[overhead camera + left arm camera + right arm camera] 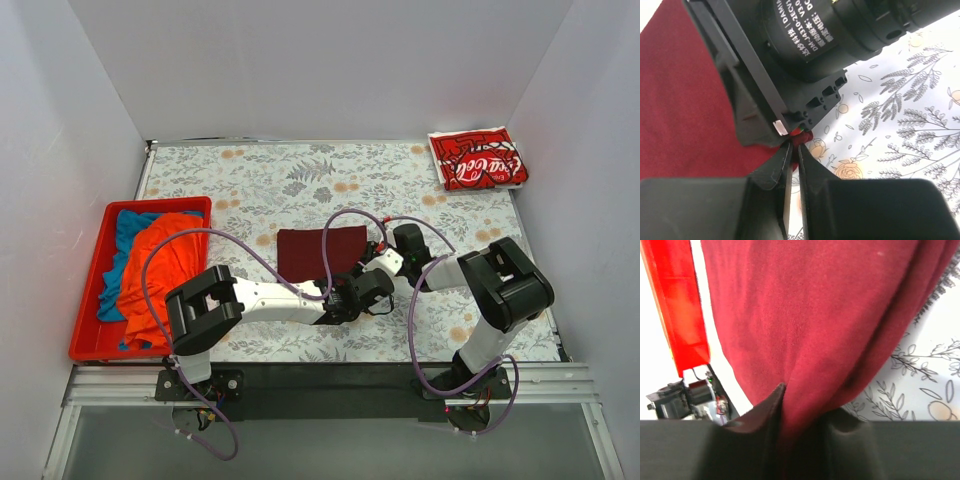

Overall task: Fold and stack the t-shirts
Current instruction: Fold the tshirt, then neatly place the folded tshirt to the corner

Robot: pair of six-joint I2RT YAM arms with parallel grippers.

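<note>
A dark maroon t-shirt (318,250) lies folded as a flat rectangle at the table's middle. Both grippers meet at its near right corner. My left gripper (372,288) is shut, pinching a small bit of maroon cloth at its tips (799,143). My right gripper (376,264) is shut on a fold of the maroon t-shirt (805,340), and the cloth drapes out from between its fingers (771,405). A red Coca-Cola t-shirt (478,158) lies folded at the back right corner. An orange t-shirt (158,268) and a blue one (125,235) lie bunched in the bin.
The red plastic bin (95,262) stands at the table's left edge. White walls enclose the table on three sides. The right gripper's black body (805,45) fills the upper part of the left wrist view, very close. Purple cables loop over both arms.
</note>
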